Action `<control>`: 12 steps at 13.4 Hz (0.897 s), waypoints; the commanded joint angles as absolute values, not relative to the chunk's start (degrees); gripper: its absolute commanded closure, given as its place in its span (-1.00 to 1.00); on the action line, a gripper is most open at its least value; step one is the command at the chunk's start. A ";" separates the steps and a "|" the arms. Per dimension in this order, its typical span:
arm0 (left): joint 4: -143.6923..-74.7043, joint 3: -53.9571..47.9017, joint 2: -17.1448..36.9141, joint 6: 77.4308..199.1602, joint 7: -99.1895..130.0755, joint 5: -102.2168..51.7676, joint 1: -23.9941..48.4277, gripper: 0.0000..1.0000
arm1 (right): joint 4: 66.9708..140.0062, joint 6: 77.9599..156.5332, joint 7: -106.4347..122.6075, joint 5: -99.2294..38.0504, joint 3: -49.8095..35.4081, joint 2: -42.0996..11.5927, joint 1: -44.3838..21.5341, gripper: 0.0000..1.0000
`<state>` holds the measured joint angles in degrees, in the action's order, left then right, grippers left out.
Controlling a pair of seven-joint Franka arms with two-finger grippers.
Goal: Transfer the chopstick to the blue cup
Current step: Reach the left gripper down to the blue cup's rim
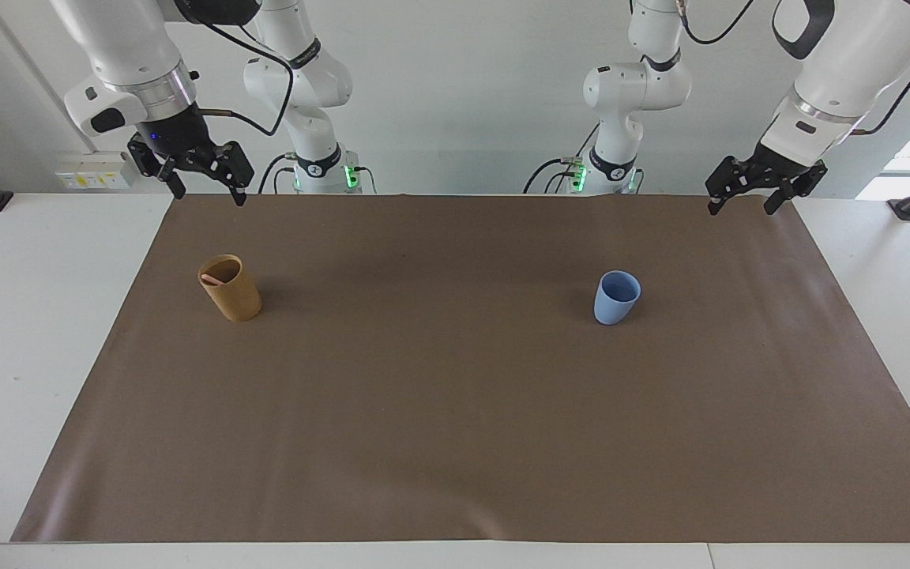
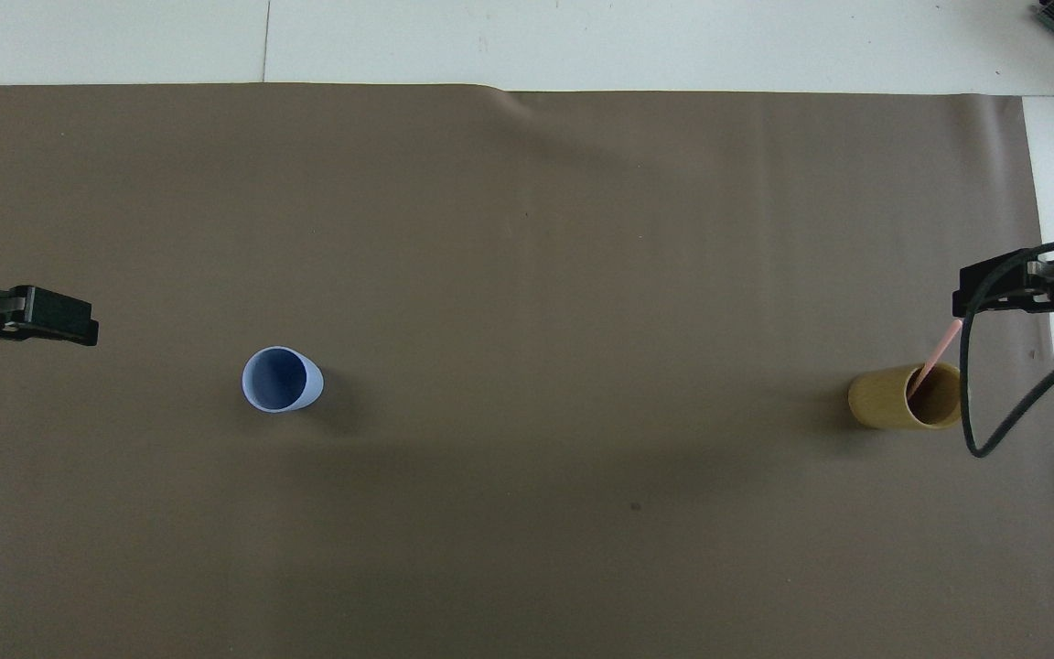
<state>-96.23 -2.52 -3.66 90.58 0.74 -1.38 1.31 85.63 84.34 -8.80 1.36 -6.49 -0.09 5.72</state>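
Observation:
A pale pink chopstick stands leaning in the tan-brown cup toward the right arm's end of the mat; in the overhead view the chopstick sticks out of that cup. The light blue cup stands upright and empty toward the left arm's end, also seen in the overhead view. My right gripper hangs open and empty in the air over the mat's corner by the tan cup. My left gripper hangs open and empty over the mat's left-arm end, apart from the blue cup.
A brown mat covers most of the white table. A black cable loops down from the right gripper beside the tan cup. My two arms' bases stand at the table's robot edge.

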 commanded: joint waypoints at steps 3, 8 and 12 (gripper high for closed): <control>-103.43 -2.11 -4.48 96.40 2.81 -1.49 3.86 -1.00 | 87.19 84.90 -7.38 0.88 -6.77 1.14 6.42 -1.00; -113.53 -2.20 -4.75 106.76 8.78 -1.49 6.84 -1.00 | 87.19 84.99 -7.38 0.88 -6.77 1.14 6.42 -1.00; -123.38 -2.11 -3.09 119.33 8.96 -1.49 8.17 -1.00 | 87.19 84.90 -7.38 0.88 -6.68 1.14 6.42 -1.00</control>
